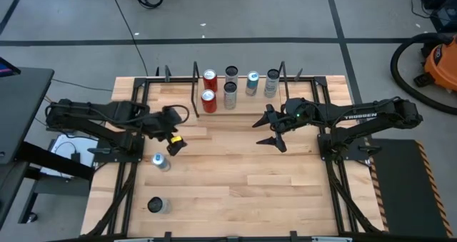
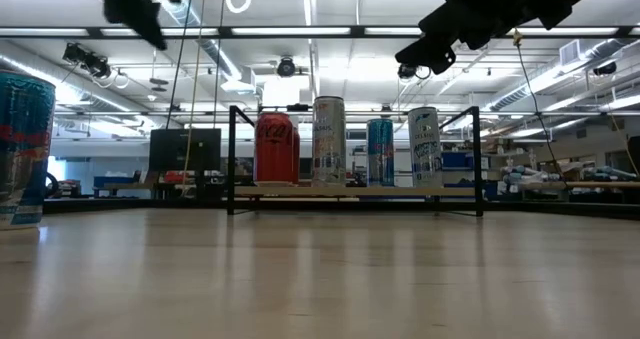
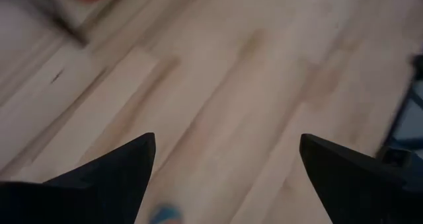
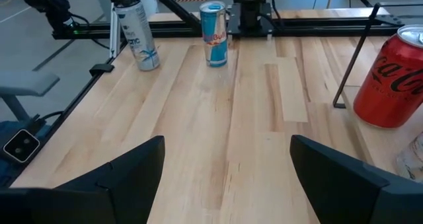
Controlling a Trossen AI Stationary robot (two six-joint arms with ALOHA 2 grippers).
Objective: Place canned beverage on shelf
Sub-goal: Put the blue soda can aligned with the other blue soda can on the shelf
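Overhead, the shelf point(image 1: 239, 99) stood against the far edge of the worktop point(image 1: 235, 178), near its middle, a low frame of thin black rods around a light wood board. Six cans stood on it: two red cans point(image 1: 209, 91) at its left end, two grey cans point(image 1: 230, 85) beside them, then a blue can point(image 1: 252, 83) and a pale can point(image 1: 271, 83) toward its right end. Two more cans remained off the shelf, near the left edge of the worktop: a blue-and-silver can point(image 1: 160, 161) about halfway along that edge, and a dark-topped can point(image 1: 157, 205) closer to the near left corner. The left pincer point(image 1: 173, 130) hung above the boards between the shelf and the blue-and-silver can, fingers spread wide and gripping nothing. The right pincer point(image 1: 270, 131) hovered just in front of the shelf's right end, fingers likewise parted and empty.
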